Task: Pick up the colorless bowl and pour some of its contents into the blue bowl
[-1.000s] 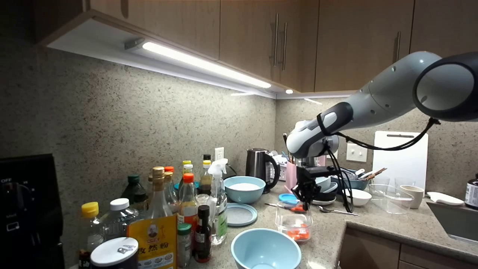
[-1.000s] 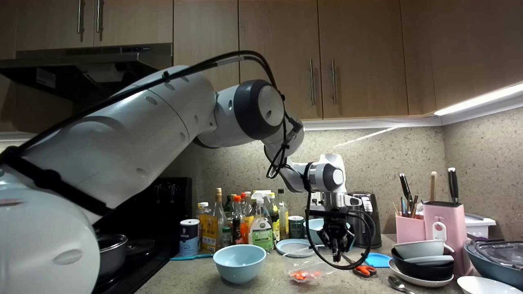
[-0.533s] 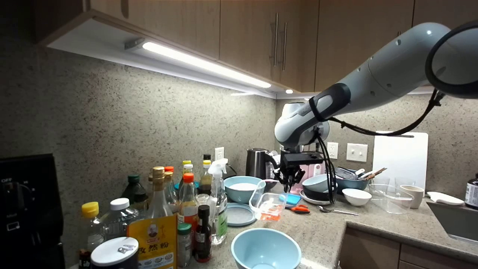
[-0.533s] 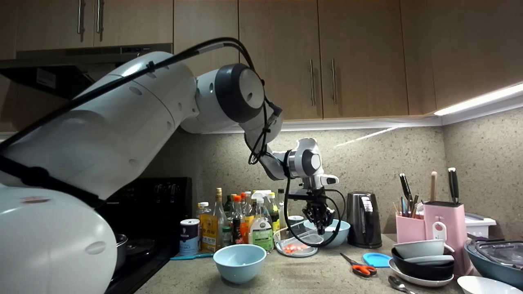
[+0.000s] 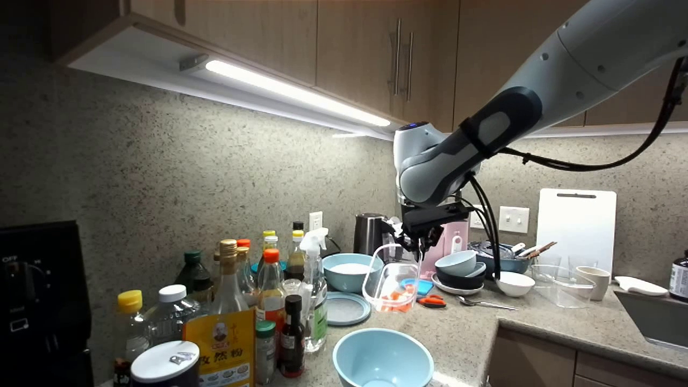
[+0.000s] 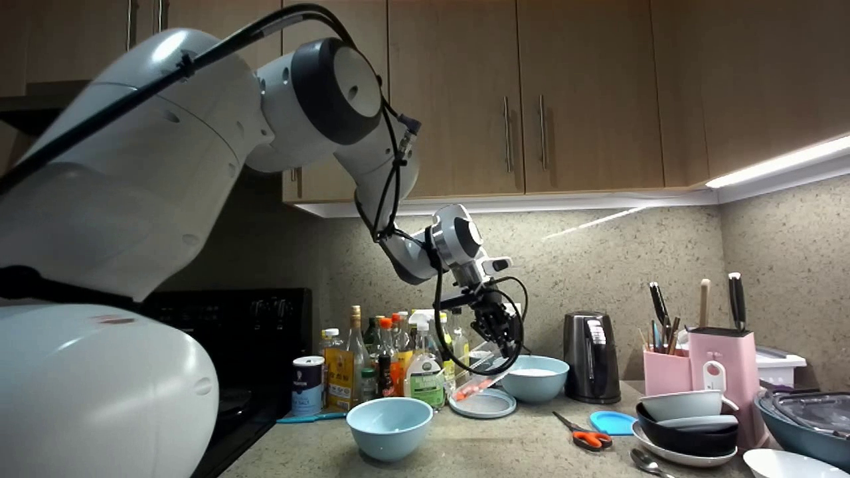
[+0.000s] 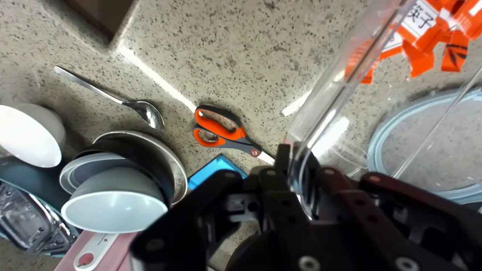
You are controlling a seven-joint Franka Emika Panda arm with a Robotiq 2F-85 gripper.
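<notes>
Orange bits [image 7: 420,56] show in the upper right of the wrist view, inside the clear bowl [image 5: 392,285]. The gripper [image 7: 295,160] pinches that bowl's wall and holds it tilted above the counter [image 6: 505,441], below and right of centre in both exterior views. Upright on the counter, the blue bowl [image 6: 390,428] stands lower left of it in an exterior view.

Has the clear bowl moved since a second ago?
Yes: in an exterior view, the clear bowl has gone up and leftward in the picture, away from the orange-handled scissors.
</notes>
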